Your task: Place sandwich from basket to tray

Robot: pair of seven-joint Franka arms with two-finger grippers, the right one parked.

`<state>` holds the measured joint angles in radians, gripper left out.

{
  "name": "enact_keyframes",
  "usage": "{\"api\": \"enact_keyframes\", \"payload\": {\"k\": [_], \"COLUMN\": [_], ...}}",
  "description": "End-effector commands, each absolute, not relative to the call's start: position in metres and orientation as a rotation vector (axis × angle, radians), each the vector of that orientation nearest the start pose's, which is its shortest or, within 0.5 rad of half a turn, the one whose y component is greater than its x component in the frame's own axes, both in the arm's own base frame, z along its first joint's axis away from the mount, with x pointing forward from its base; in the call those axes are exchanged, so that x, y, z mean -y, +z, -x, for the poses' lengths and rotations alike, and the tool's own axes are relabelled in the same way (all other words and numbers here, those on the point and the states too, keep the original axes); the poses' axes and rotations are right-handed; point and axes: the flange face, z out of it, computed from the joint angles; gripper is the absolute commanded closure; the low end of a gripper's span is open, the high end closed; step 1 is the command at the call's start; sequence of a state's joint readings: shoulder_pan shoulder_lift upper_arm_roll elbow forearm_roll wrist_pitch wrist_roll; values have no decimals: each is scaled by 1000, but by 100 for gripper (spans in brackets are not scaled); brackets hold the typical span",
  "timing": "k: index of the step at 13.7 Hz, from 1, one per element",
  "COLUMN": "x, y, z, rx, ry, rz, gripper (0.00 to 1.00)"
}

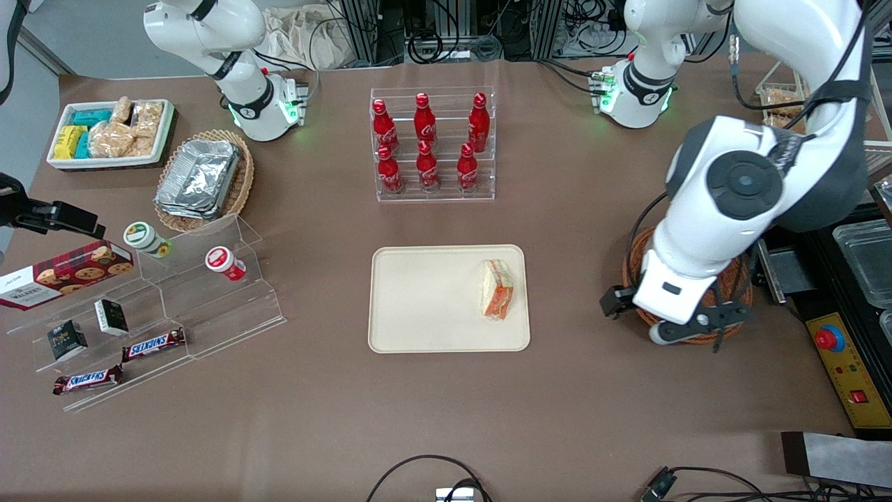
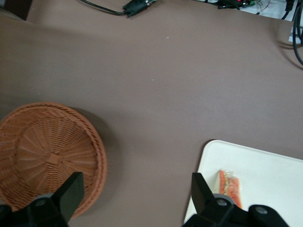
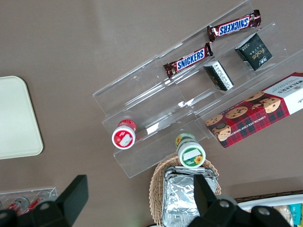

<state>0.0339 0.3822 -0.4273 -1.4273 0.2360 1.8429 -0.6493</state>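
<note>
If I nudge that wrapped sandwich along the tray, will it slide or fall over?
The sandwich stands on a narrow edge on the tray, so it may topple. Its clear wrap probably slides easily. The bread looks soft and likely squashes. The gripper, open, hangs between the basket and tray.

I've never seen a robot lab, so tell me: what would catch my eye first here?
Probably the red soda bottles in their clear rack, farther from the camera than the cream tray. A sandwich lies on that tray. Toward the working arm's end, the open gripper hangs empty between the tray and an empty wicker basket.
</note>
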Motion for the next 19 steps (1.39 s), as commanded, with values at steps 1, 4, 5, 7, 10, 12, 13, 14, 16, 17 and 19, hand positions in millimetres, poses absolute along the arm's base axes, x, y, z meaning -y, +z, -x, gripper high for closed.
{"api": "enact_keyframes", "payload": {"k": [1,4,5,7,10,12,13,14,16,17,19], "x": [169,136,122,97,64,40,31,19,2,-6,-12], "y": [516,534,540,551,567,581,587,590,600,604,611], "z": [-627,-618,-616,-608,-595,-584,-580,-579,-573,-570,-564], "rx": [296,210,183,123,49,6,-5,12,0,-2,2], "ry": [-124,-95,-79,-43,-12,20,27,33,26,25,17], "rz": [3088,3088,3093,3097,3082,3072,3068,3066,3060,3059,3059], "gripper": [0,0,0,0,0,0,0,0,0,0,0]}}
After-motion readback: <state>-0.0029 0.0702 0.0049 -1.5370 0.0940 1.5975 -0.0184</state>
